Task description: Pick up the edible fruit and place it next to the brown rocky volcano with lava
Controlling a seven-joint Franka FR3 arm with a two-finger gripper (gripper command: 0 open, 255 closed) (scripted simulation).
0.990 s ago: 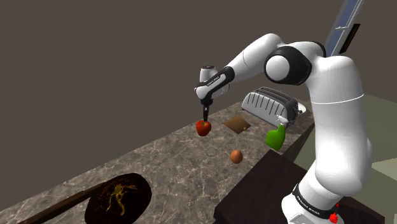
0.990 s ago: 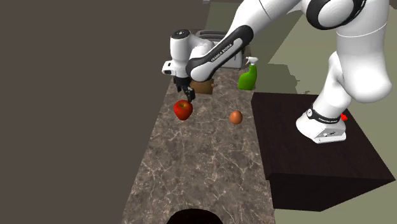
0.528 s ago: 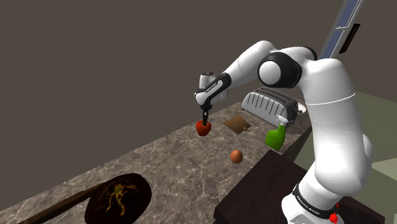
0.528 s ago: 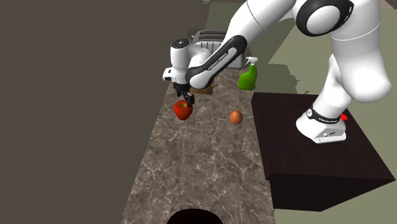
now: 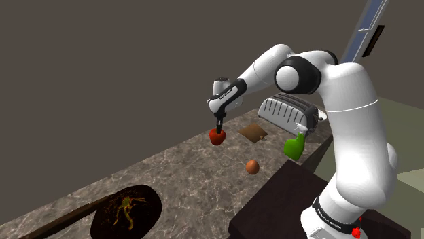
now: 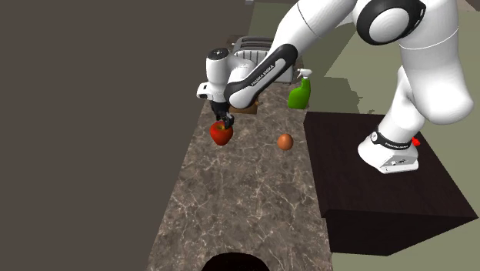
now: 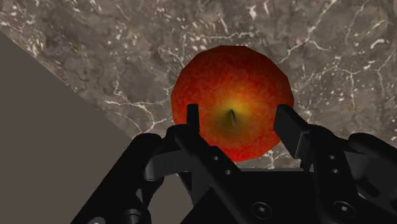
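Compared with one second ago, the gripper (image 5: 219, 127) is sitting lower, right down on the apple (image 5: 217, 137). Compared with half a second ago, nothing is differing. The apple is lying on the same spot of the counter (image 5: 190, 180) as before, directly under the gripper. The gripper is holding it at a middle opening, clasping its upper part from both sides.

The wrist view is giving the close look. Both fingers (image 7: 193, 116) are lying against the red skin, the stem hollow with yellow around it is facing the camera, and the counter's edge with the grey wall (image 7: 51, 127) is running just beside the gripper.

The shoulder view is showing the volcano (image 5: 126, 210) whole, dark with orange-yellow lava lines, well apart from the gripper at the counter's other end. The second exterior view is cutting it at the bottom edge.

An egg (image 5: 252, 167) is lying near the gripper, toward the stand (image 5: 285, 204). A green spray bottle (image 5: 294, 145), a brown board (image 5: 255, 132) and a toaster (image 5: 289, 112) are standing further behind.

White lettering is running along the arm (image 6: 261, 69), but I cannot read it.
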